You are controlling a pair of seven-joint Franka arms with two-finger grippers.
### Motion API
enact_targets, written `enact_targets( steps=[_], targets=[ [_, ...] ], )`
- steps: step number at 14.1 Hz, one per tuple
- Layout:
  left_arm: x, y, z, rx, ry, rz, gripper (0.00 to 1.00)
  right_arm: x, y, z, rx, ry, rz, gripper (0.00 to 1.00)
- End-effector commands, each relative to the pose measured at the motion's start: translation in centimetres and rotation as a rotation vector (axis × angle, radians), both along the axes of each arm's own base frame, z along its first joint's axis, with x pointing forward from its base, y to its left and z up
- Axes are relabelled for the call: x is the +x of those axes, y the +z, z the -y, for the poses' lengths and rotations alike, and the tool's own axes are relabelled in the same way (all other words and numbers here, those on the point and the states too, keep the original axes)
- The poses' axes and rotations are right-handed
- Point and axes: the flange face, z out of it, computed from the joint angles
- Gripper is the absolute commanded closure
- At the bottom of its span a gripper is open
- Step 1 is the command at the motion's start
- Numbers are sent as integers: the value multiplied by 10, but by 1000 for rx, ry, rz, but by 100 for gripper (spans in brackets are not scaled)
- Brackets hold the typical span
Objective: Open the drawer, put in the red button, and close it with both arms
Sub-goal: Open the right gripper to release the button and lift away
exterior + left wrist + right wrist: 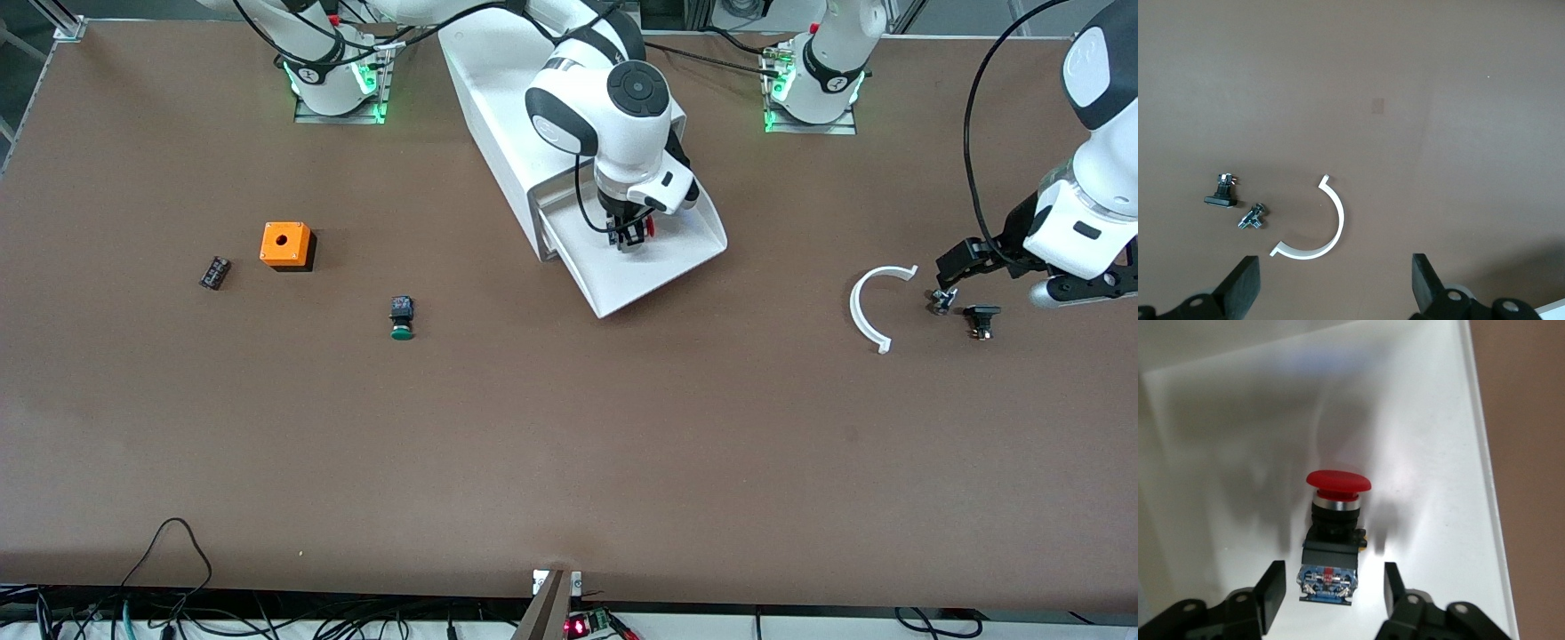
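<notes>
The drawer [662, 267] is pulled out of the white cabinet [498, 116], its tray open toward the front camera. The red button [1333, 513] lies on its side on the drawer floor [1425, 440], with only a bit of its red cap [650, 226] showing in the front view. My right gripper [629, 233] hangs low in the drawer, open. Its fingers [1271, 590] stand on either side of the button's black body with gaps, not touching it. My left gripper [949, 267] is open and empty over the table at the left arm's end; it also shows in the left wrist view [1336, 290].
A green-capped button [402, 318], an orange box with a hole [285, 244] and a small black part [214, 272] lie toward the right arm's end. Below the left gripper lie a white plastic arc [1331, 227], a small metal fitting [1253, 217] and a black part [1221, 190].
</notes>
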Motion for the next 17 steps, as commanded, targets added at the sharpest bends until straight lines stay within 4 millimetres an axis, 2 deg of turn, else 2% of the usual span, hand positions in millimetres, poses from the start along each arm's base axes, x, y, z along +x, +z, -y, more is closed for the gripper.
enact_targets(
  steps=[1, 3, 5, 6, 8, 10, 11, 13, 15, 17],
  targets=[
    [10, 2, 10, 11, -24, 16, 0, 11, 45, 1, 38, -48, 57, 0],
    [12, -5, 14, 6, -19, 8, 0, 29, 87, 18, 83, -83, 102, 0],
    [19, -14, 19, -36, -5, 22, 0, 49, 128, 44, 120, -131, 141, 0],
    [24, -27, 22, -44, 17, 21, 0, 61, 145, 58, 138, -158, 159, 0],
    [34, -56, 46, -54, 63, 19, 0, 81, 183, 92, 178, -336, 187, 0],
    [41, -93, 83, -61, 152, -16, 0, 109, 210, 137, 211, -564, 191, 0],
    [43, -106, 105, -68, 197, -11, 0, 120, 216, 158, 208, -657, 196, 0],
    [40, -138, 142, -83, 249, -5, 0, 153, 200, 211, 176, -930, 192, 0],
    [33, -172, 167, -93, 290, -9, 0, 168, 182, 251, 124, -1191, 178, 0],
    [30, -192, 193, -102, 311, -12, 0, 175, 156, 301, 26, -1546, 152, 0]
  ],
)
